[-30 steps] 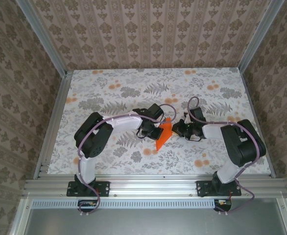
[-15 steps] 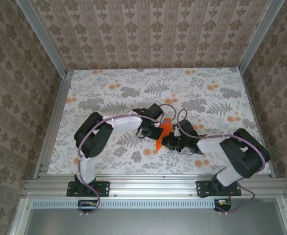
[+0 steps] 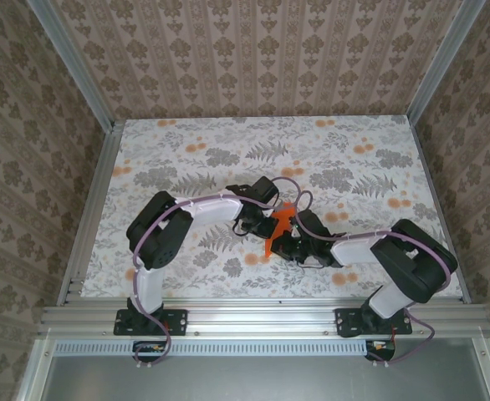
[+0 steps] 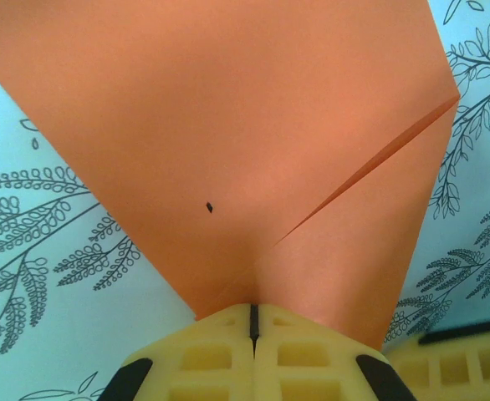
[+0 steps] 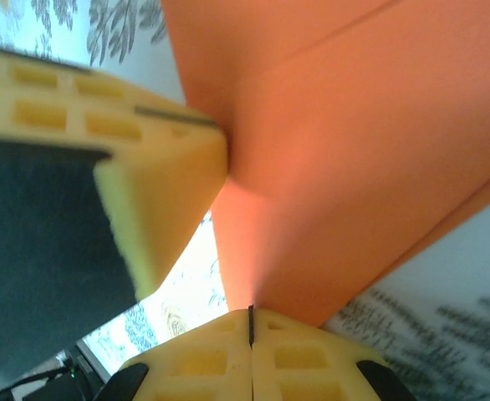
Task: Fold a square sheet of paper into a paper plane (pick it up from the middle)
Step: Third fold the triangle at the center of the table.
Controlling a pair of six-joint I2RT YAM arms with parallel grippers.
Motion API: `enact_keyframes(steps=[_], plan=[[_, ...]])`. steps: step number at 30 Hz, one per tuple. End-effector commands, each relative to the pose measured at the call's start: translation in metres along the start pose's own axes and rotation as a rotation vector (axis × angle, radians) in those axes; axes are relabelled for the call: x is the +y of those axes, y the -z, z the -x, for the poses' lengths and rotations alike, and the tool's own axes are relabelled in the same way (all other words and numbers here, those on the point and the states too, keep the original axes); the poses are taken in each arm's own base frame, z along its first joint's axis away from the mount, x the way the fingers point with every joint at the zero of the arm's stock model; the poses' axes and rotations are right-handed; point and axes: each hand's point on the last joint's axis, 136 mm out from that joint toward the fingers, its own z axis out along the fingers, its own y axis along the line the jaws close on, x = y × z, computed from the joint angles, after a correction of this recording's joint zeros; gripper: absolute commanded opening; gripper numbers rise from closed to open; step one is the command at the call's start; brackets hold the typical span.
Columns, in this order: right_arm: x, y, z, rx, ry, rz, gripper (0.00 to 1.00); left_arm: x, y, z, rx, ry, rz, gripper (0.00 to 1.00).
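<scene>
Orange paper (image 3: 278,221), one sheet, folded. It lies on the table (image 3: 186,159) near the middle of the tabletop, between the two arms. From overhead it reads as a narrow, upright pointed shape with its tip toward the near edge.

Left gripper (image 3: 267,224): at the paper's left side. In the left wrist view (image 4: 253,316) its cream jaws are pressed together to a thin seam, and a corner of the paper (image 4: 253,150) comes out of that seam. One diagonal crease runs from near the seam toward the upper right. A small dark speck marks the surface.

Right gripper (image 3: 285,241): at the paper's lower right, close beside the left one. In the right wrist view (image 5: 251,319) its jaws likewise meet at a thin seam, pressing on the lower part of the paper (image 5: 354,150). A cream finger (image 5: 145,159) of the left gripper clamps the sheet just above and to the left.

Table: pale covering printed with grey ferns and orange flowers. Patterned wallpaper (image 3: 253,58) lines the enclosure behind and at both sides.
</scene>
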Motion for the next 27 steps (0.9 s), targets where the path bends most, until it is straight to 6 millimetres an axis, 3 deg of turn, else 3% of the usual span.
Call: enact_keyframes(steps=[1, 9, 12, 15, 18, 21, 23, 27], plan=[[0.008, -0.001, -0.005, 0.003, 0.034, -0.025, 0.07, 0.023, -0.015, -0.032, 0.113, 0.047, 0.069, 0.00], [-0.025, -0.012, -0.014, 0.007, -0.015, -0.120, 0.06, 0.023, -0.014, -0.031, 0.114, 0.046, 0.067, 0.00], [-0.009, -0.001, -0.010, -0.013, 0.010, -0.075, 0.09, 0.024, -0.012, -0.032, 0.112, 0.047, 0.068, 0.00], [-0.004, 0.023, 0.007, -0.073, 0.062, -0.120, 0.14, 0.021, -0.010, -0.032, 0.108, 0.040, 0.057, 0.00], [-0.017, 0.052, 0.032, -0.146, 0.056, -0.177, 0.24, 0.014, -0.005, -0.032, 0.100, 0.019, 0.029, 0.00], [-0.032, 0.071, 0.054, -0.179, 0.013, -0.180, 0.27, 0.005, 0.000, -0.036, 0.105, -0.014, 0.004, 0.00], [-0.036, 0.077, 0.063, -0.187, 0.001, -0.170, 0.35, 0.001, 0.001, -0.039, 0.110, -0.031, -0.008, 0.00], [-0.031, 0.070, 0.073, -0.151, 0.000, -0.125, 0.37, -0.004, 0.002, -0.041, 0.114, -0.046, -0.021, 0.00]])
